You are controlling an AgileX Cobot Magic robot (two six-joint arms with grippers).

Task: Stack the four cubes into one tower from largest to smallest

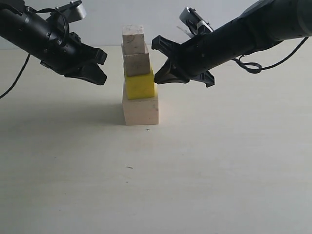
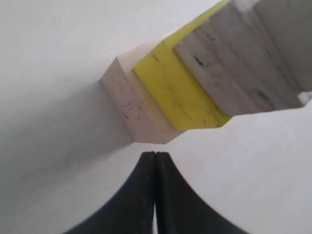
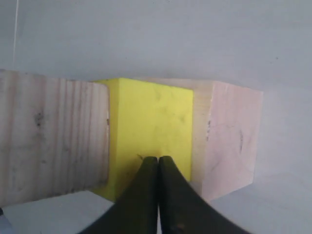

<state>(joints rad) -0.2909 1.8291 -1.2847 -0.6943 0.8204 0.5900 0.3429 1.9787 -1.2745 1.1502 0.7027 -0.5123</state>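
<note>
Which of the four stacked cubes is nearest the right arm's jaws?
The bright yellow cube, second from the bottom; it is the only one that is not bare wood.

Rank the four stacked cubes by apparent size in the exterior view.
1. Pale wood base cube
2. Yellow cube
3. Grained wood cube
4. Top pale cube, only slightly narrower than the third; these two look nearly alike.
</note>
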